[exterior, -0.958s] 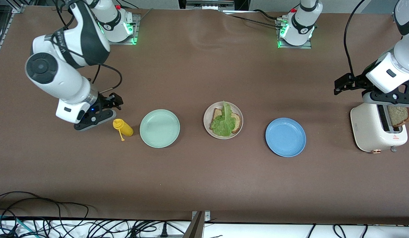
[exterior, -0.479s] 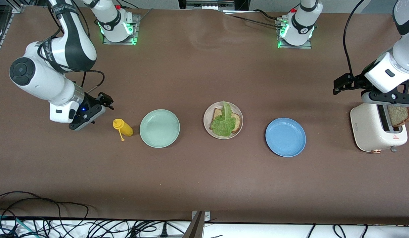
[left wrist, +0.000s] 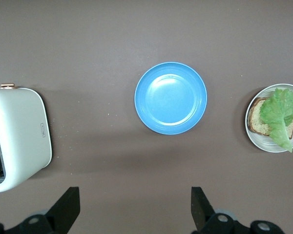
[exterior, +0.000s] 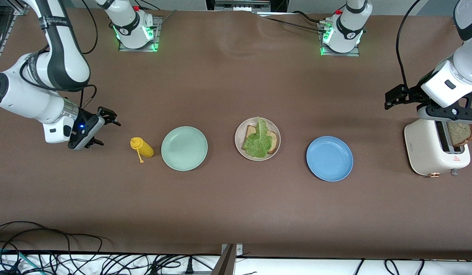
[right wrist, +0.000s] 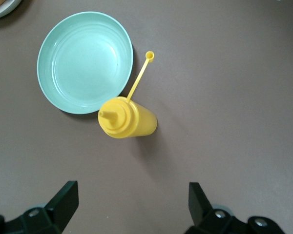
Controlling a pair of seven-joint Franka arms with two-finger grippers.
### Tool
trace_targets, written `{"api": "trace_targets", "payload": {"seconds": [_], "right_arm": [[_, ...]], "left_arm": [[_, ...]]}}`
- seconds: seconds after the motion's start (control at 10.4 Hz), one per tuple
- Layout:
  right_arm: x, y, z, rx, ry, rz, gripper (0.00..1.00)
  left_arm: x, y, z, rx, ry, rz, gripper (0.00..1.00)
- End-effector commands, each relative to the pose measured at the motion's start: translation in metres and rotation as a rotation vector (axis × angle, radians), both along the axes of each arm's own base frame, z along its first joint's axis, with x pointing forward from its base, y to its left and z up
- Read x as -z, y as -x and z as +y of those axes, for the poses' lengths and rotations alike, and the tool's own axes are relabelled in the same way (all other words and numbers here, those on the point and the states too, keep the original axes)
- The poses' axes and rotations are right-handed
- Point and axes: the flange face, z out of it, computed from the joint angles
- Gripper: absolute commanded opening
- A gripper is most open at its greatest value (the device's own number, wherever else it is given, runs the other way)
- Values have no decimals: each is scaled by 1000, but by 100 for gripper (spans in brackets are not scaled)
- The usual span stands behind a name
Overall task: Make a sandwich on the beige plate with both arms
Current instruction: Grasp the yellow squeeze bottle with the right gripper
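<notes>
Sandwich unfinished: brown toast slice with ruffled green lettuce leaf [exterior: 258,142] on round beige plate [exterior: 240,147], mid-worktop | second toast slice [exterior: 460,133] lodged in white toaster [exterior: 430,151] | left gripper [exterior: 446,111] over toaster, fingers apart | right gripper [exterior: 91,130] beside yellow squeeze bottle [exterior: 142,147], fingers apart | risk: lettuce is judged liable to be shifted when toast is laid; toaster tipped on extraction.

Glossy white arms [exterior: 37,88] w/ black bands, cables, green base lights.

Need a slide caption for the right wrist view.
Open right pincer above the table, looking down on the yellow squeeze bottle beside the mint green plate.
</notes>
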Motion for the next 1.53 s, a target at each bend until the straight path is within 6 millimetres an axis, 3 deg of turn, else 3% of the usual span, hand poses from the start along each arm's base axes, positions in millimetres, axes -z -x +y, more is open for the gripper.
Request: {"api": "trace_targets", "payload": {"seconds": [0.0,0.38,0.77,1.44], "right_arm": [[20,0,-2,-58,-68,-20,100],[73,-1,-8,-150,-137,-26,100],[120,3,-13,-137,-214,2,100],[162,4,-9,-113,-245,-13,100]], "left_arm": [[-7,1,0,-6,8,4,100],[-7,2,-2,-3,8,4,100],[-7,3,-6,1,8,10,100],[-13,3,-9,-3,7,2,100]]}}
